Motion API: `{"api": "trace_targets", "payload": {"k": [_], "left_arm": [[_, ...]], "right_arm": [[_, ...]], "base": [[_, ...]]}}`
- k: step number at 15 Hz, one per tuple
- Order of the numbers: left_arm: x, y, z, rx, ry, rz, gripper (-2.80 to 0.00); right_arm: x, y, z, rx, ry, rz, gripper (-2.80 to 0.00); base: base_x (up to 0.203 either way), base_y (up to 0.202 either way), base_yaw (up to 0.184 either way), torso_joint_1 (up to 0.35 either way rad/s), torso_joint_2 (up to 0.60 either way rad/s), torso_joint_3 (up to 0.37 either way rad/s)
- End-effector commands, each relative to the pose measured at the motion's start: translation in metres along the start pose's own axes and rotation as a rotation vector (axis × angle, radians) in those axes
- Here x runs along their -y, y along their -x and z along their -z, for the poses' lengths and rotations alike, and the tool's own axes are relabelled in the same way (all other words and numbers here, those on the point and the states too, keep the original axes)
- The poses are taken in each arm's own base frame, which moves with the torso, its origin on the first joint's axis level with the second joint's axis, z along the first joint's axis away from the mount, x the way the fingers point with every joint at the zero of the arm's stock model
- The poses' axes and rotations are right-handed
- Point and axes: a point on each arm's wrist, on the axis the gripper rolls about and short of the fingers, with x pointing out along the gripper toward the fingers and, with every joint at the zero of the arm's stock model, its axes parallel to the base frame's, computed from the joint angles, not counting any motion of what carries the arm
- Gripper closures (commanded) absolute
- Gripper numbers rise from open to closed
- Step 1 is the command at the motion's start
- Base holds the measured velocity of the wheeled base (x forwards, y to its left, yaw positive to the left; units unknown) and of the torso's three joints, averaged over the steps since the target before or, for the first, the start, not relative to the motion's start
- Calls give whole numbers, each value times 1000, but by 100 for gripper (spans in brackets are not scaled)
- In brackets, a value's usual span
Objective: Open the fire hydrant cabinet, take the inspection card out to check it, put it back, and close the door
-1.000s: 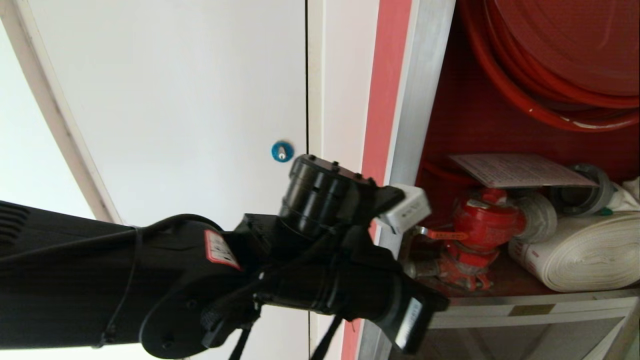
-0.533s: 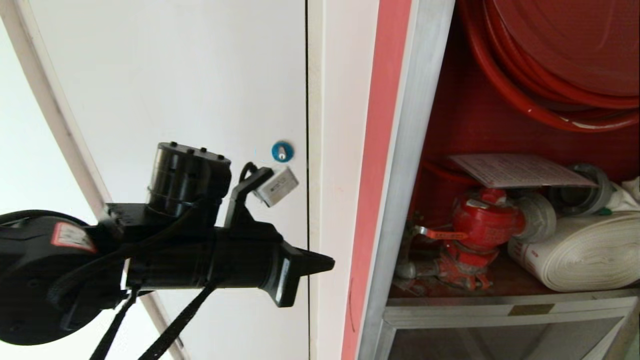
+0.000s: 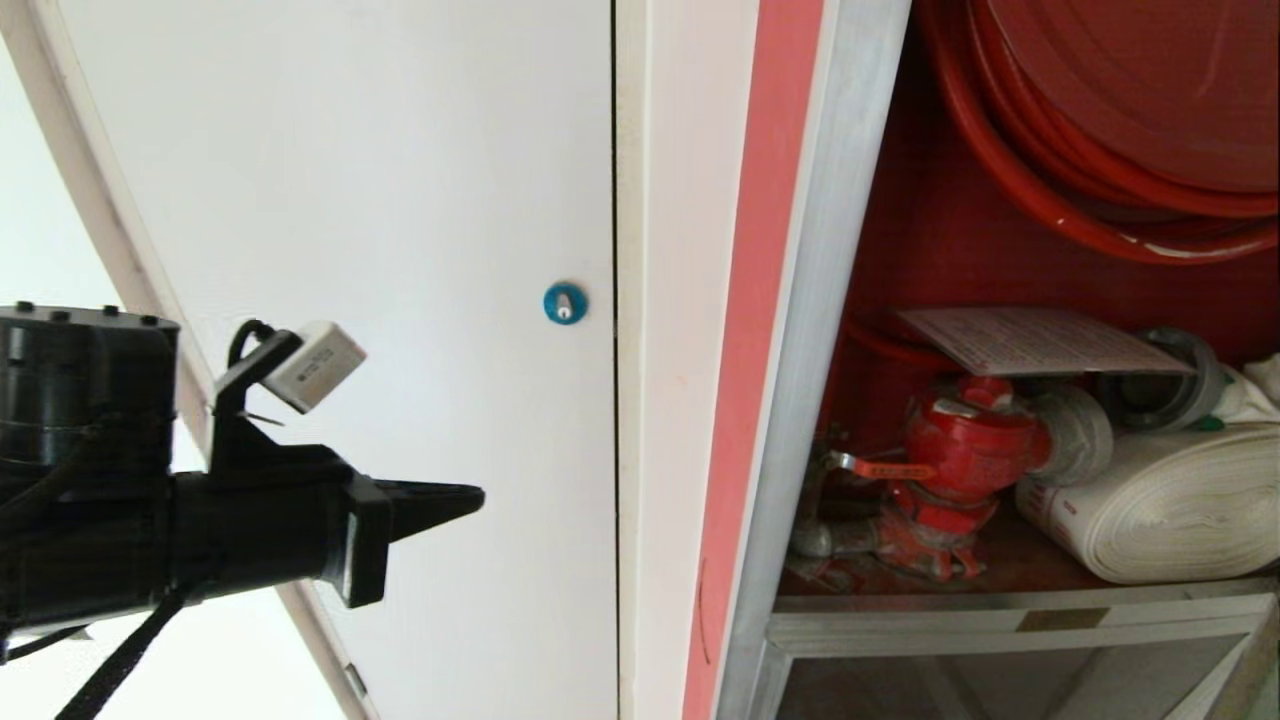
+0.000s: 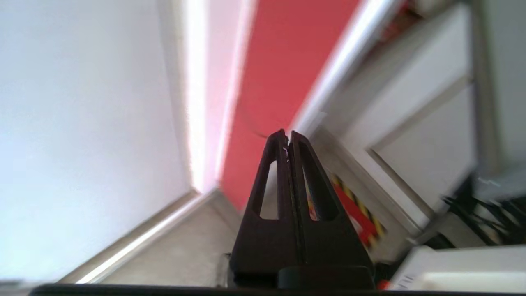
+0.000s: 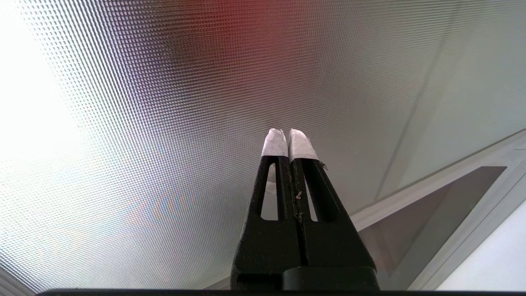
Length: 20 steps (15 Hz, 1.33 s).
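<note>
The fire hydrant cabinet (image 3: 822, 300) stands open at the right of the head view, with its red inside showing. The inspection card (image 3: 1040, 340) lies flat on top of the red valve (image 3: 970, 440), and nothing is touching it. My left gripper (image 3: 478, 494) is shut and empty. It hangs level in front of the white panel, well to the left of the cabinet, and points toward it (image 4: 286, 133). My right gripper (image 5: 287, 131) is shut and empty, close to a dotted pane in a silver frame. I cannot tell whether that pane is the door.
A white panel (image 3: 350, 200) with a blue round lock (image 3: 564, 302) fills the left half. A red strip (image 3: 760, 250) runs beside the cabinet frame. Inside are a red hose reel (image 3: 1130, 100) above and a rolled white hose (image 3: 1170, 510) on the shelf.
My left arm has swung away to the left, from in front of the cabinet frame to in front of the white panel. Its gripper has stayed shut. The card has not moved.
</note>
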Motion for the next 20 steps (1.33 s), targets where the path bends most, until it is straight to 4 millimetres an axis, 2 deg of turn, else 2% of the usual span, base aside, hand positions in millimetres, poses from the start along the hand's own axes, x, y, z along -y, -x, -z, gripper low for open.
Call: {"api": "trace_targets", "payload": {"k": [1,3,6,9,14,20], "left_arm": [[-7,29,2,65,-11,-90,0],[-3,53,14,100,-54,-146,0],[19,93,35,199,-113,-201,0],[37,125,60,305,-148,-358,0],[59,157,95,470,-179,-600,0],[72,177,116,578,-192,-788,0]], "right_arm": [[0,0,0,-3,1,1,0],[0,0,0,-3,0,1,0],[0,0,1,-4,0,1,0],[0,0,1,-4,0,1,0],[0,0,1,-4,0,1,0],[0,0,0,-3,0,1,0]], "base": [[0,0,0,0,0,0],[0,0,0,0,0,0],[0,0,0,0,0,0],[0,0,0,0,0,0],[0,0,0,0,0,0],[0,0,0,0,0,0]]}}
